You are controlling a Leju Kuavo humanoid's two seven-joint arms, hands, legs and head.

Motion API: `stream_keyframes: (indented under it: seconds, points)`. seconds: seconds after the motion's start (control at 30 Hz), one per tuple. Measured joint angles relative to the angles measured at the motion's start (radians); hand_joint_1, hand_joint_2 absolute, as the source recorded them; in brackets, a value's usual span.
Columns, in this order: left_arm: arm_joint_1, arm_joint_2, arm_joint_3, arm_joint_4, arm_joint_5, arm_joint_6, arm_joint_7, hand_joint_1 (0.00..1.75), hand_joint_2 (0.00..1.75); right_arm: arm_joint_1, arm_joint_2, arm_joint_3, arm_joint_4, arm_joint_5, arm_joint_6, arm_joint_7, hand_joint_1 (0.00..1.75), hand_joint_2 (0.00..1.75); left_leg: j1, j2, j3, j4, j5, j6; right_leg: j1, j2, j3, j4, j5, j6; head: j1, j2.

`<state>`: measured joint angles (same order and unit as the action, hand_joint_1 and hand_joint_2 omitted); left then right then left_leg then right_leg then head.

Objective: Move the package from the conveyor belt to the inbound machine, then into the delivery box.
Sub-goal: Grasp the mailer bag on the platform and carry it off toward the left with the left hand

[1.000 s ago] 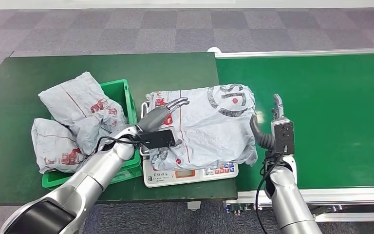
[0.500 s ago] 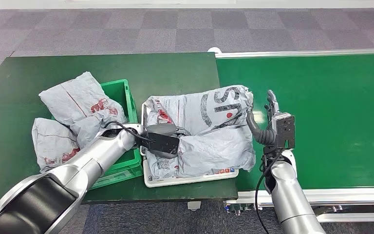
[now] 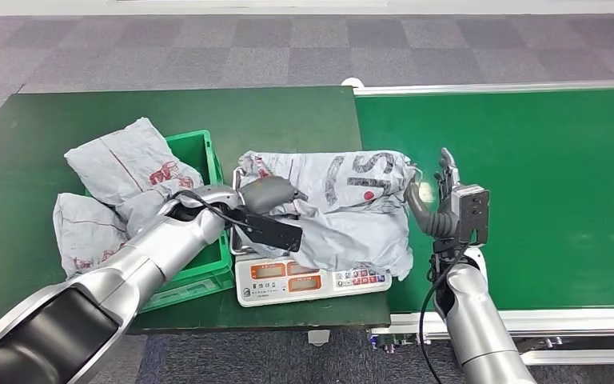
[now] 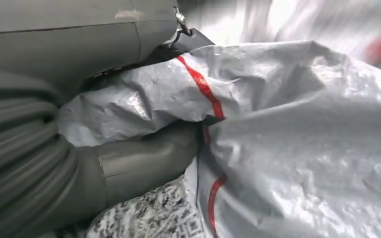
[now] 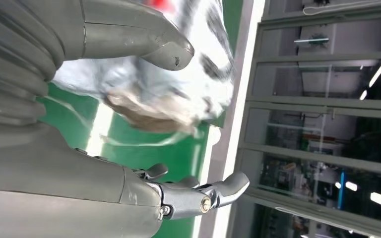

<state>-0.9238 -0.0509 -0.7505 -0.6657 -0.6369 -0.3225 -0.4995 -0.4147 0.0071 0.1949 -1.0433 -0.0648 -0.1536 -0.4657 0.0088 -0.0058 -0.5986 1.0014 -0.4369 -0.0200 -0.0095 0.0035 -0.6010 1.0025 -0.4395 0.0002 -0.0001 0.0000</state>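
A large crumpled grey package point(image 3: 352, 208) with dark print lies across the white inbound scale point(image 3: 312, 281) at the table's right end. My left hand point(image 3: 270, 192) grips the package's left edge while it still rests on the scale. In the left wrist view the thumb point(image 4: 144, 158) presses into the grey film point(image 4: 302, 148). My right hand point(image 3: 441, 200) stands upright over the green conveyor belt point(image 3: 544, 176) just beside the package's right edge, fingers point(image 5: 203, 196) spread with nothing in them; the package point(image 5: 178, 94) lies just beyond them.
A green delivery crate point(image 3: 201, 152) sits left of the scale on the dark green table point(image 3: 272, 120), with several grey packages point(image 3: 128, 164) heaped in it and spilling over its left side. The silver belt frame point(image 3: 528, 320) runs along the front.
My left hand went from lying on the package to moving down a little and gripping its left edge. The package pulled back, uncovering the scale's front panel again. The right hand barely moved.
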Motion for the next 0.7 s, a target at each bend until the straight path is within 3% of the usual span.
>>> stream_keyframes:
  seconds: [0.17, 0.33, 0.53, 0.7]
  points:
    - [0.031, 0.068, 0.0, -0.318, 0.043, 0.011, 0.081, 1.75, 1.75, 0.041, -0.011, -0.016, -0.002, -0.026, 0.022, -0.02, 0.0, 1.75, 0.0, 0.0, -0.002, 0.0, 0.0, 0.0, 0.0, 0.0, -0.001, 0.0, 0.0, 0.0, 0.0, 0.0]
    - [0.067, 0.108, 0.0, -0.498, 0.058, 0.017, 0.096, 1.75, 1.75, 0.059, -0.016, -0.027, -0.005, -0.036, 0.035, -0.026, 0.0, 1.75, 0.0, 0.0, -0.002, 0.0, -0.001, 0.0, -0.001, 0.0, -0.002, 0.0, 0.0, 0.0, 0.0, 0.0]
    - [0.104, 0.15, 0.012, -0.585, 0.009, 0.082, 0.136, 1.75, 1.75, 0.089, -0.016, -0.031, -0.036, -0.041, 0.037, -0.02, 0.0, 1.75, 0.0, 0.0, -0.002, 0.0, -0.001, 0.0, 0.0, 0.0, -0.002, 0.0, 0.0, 0.0, 0.0, 0.0]
    - [0.121, 0.199, 0.078, -0.539, -0.101, 0.247, 0.215, 1.75, 1.75, 0.098, -0.017, -0.047, -0.057, -0.034, 0.032, 0.0, 0.0, 1.75, 0.0, 0.001, -0.002, 0.0, 0.0, 0.0, 0.0, 0.001, -0.002, 0.0, 0.0, 0.0, 0.0, 0.0]
